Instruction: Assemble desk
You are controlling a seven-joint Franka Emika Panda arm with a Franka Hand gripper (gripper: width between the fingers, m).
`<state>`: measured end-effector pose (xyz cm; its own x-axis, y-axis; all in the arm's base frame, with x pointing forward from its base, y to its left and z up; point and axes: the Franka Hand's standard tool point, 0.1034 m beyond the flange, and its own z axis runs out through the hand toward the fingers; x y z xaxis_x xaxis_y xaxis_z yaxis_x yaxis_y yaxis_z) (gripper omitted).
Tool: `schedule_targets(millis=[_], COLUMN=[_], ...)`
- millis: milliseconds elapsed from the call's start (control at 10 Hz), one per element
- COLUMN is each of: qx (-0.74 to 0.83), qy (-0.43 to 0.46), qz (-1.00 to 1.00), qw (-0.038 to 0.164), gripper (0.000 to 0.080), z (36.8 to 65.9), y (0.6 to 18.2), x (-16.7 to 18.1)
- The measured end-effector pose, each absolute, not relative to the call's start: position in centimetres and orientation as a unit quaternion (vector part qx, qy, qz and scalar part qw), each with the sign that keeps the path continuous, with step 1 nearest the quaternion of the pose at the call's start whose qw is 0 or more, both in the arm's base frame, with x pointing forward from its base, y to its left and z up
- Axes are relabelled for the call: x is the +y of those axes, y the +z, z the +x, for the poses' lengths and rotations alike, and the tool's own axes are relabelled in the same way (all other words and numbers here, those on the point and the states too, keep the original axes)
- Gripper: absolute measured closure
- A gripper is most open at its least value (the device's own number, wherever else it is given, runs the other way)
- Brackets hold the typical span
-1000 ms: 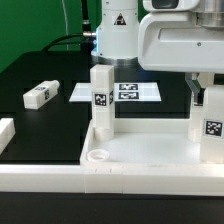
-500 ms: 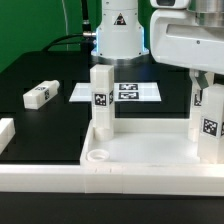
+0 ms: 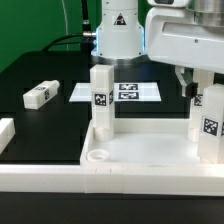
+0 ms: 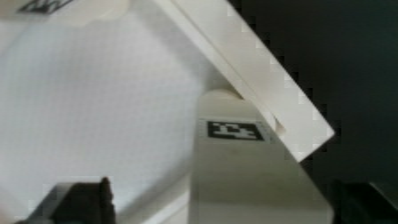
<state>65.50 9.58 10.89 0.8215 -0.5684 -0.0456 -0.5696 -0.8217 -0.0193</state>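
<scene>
The white desk top [image 3: 150,150] lies upside down at the front, its rim up. Two square white legs stand in its far corners, one on the exterior view's left [image 3: 100,100] and one on the right [image 3: 210,125], each with a tag. The near left corner socket [image 3: 98,156] is empty. A loose leg [image 3: 40,95] lies on the black table at the left. My gripper [image 3: 197,88] is around the near right leg's top, open and empty. In the wrist view the gripper [image 4: 214,205] straddles that tagged leg [image 4: 240,150] without touching it.
The marker board [image 3: 128,92] lies flat behind the desk top. White border rails run along the front [image 3: 110,180] and the left [image 3: 5,135]. The robot's base [image 3: 118,35] stands at the back.
My gripper has opened around the near right leg. The leg stays upright in its socket.
</scene>
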Motion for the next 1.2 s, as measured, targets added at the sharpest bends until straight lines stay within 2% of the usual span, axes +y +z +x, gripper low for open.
schedule_targets(millis=[200,700,1200], qx=[0.212,-0.026,-0.167], qy=[0.016,-0.001,-0.004], qz=[-0.977,-1.000,-0.986], qw=[0.018,0.018,0.018], gripper=[0.0152,0.0150,0.0150], z=[65.50,65.98,65.94], y=[10.86,11.05,10.99], x=[9.73,10.14,10.40])
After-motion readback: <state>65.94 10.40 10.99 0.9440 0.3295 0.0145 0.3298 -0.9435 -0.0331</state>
